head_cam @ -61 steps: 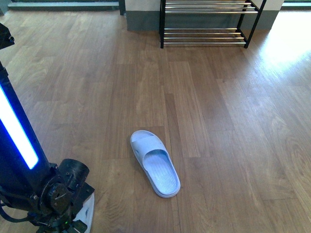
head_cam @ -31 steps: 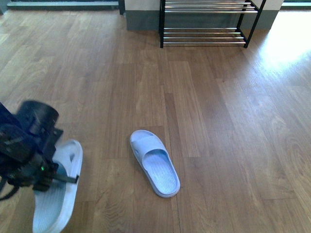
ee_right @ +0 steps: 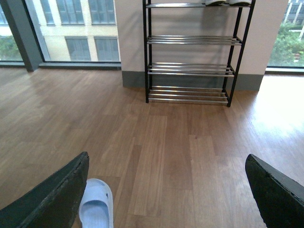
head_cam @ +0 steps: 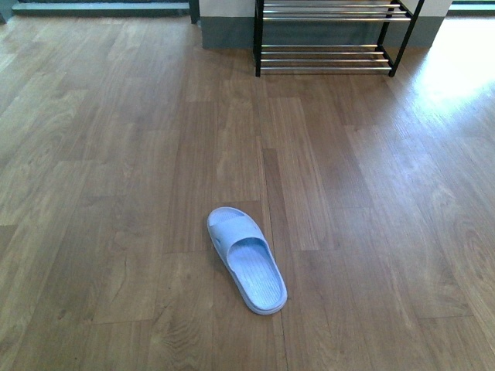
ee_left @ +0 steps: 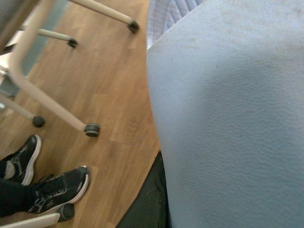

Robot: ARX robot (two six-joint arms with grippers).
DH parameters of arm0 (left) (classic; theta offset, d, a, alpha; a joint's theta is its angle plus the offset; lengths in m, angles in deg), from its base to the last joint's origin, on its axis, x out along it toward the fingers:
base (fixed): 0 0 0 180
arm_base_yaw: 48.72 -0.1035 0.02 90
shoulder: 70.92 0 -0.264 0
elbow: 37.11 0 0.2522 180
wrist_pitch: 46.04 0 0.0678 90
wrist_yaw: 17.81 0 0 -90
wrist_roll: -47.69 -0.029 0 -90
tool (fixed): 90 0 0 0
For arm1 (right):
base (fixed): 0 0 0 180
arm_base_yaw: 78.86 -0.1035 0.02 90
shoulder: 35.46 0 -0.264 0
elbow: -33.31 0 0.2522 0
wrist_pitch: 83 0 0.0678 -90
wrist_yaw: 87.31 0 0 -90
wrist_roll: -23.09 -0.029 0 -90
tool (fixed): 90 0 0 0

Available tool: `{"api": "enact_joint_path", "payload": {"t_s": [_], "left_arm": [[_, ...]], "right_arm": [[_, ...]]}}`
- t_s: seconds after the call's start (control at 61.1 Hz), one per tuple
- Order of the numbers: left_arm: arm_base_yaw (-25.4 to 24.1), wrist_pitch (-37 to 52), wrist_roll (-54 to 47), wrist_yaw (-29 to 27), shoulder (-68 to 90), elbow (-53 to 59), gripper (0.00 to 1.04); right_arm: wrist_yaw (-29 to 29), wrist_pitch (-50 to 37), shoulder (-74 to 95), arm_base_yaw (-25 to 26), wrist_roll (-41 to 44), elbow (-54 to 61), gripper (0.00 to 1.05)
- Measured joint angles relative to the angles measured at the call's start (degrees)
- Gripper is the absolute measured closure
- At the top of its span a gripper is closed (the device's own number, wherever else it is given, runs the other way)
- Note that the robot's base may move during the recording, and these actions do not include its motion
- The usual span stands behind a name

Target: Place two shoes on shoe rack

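Note:
One pale-blue slide (head_cam: 247, 259) lies alone on the wooden floor, toe pointing away toward the far left; the right wrist view shows it too (ee_right: 96, 204). A second pale-blue slide (ee_left: 228, 118) fills the left wrist view, and my left gripper (ee_left: 199, 204) is shut on it, with one dark finger (ee_left: 149, 199) showing beside it. My right gripper (ee_right: 166, 199) is open above the floor, nothing between its fingers. The shoe rack (head_cam: 332, 39) stands against the far wall, its shelves (ee_right: 190, 66) chrome rods. Neither arm shows in the front view.
A person's feet in black sneakers (ee_left: 57, 190) stand on the floor near white furniture legs on casters (ee_left: 90, 128). Some shoes (ee_right: 223, 2) sit on the rack's top shelf, cut off by the picture edge. Large windows (ee_right: 71, 28) flank the rack's wall.
My left arm, low at the front view's left a second ago, rose with a slide in its grip and has left that view. The slide on the floor has not moved.

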Motion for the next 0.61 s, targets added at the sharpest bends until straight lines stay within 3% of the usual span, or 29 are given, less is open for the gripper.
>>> {"api": "enact_joint_path", "payload": {"t_s": [0.213, 0.328, 0.393, 0.508, 0.606], "left_arm": [[2.69, 1.97, 3.91, -3.10, -15.80, 12.44, 1.03], [7.04, -7.45, 6.78, -4.46, -23.80, 12.44, 1.03], [8.94, -6.27, 5.75, -4.79, -27.12, 12.41, 1.03], [7.82, -1.86, 4.50, -3.78, -27.12, 12.09, 1.03], [4.11, 3.37, 3.48, -1.38, -22.08, 12.13, 1.03]], "right_arm": [[0.00, 0.00, 0.00, 0.00, 0.00, 0.00, 0.09], [0.00, 0.00, 0.00, 0.00, 0.00, 0.00, 0.09], [0.00, 0.00, 0.00, 0.00, 0.00, 0.00, 0.09], [0.02, 0.00, 0.00, 0.00, 0.00, 0.00, 0.09], [0.00, 0.00, 0.00, 0.00, 0.00, 0.00, 0.09]]}}
